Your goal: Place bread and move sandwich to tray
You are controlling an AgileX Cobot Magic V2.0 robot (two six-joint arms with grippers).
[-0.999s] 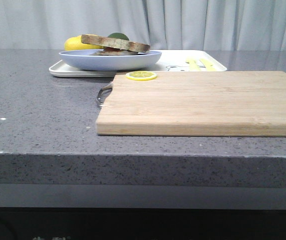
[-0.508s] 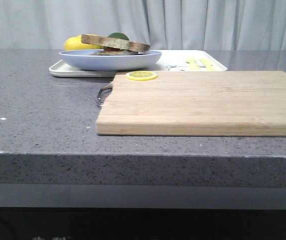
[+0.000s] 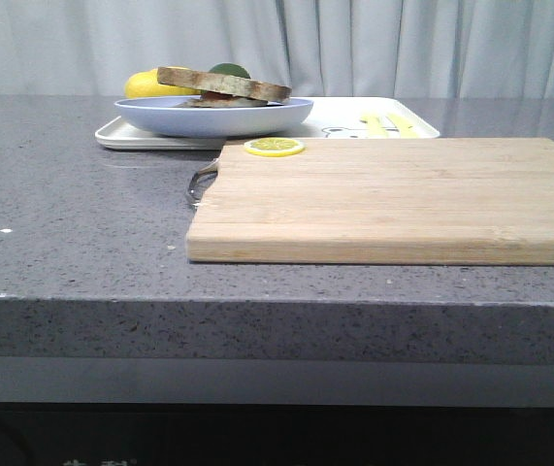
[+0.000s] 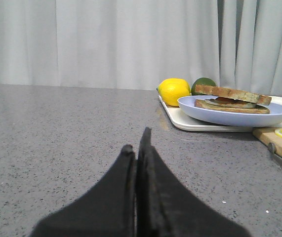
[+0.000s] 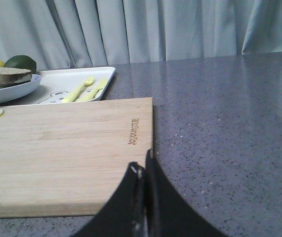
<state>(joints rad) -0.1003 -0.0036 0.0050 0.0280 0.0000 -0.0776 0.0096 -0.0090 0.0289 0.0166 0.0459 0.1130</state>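
We are viewing a grey speckled counter (image 3: 73, 204) backed by pale curtains (image 3: 374, 44). A wooden cutting board (image 3: 393, 199) is lying near the front edge, carrying a lemon slice (image 3: 275, 147). Behind it, the tray (image 3: 150, 139) is bearing the blue plate (image 3: 213, 116), which is holding the sandwich (image 3: 223, 85); yellow cutlery (image 3: 385, 123) is lying alongside. The left end effector (image 4: 137, 148) and right end effector (image 5: 143, 170) are sitting pressed together, gripping nothing.
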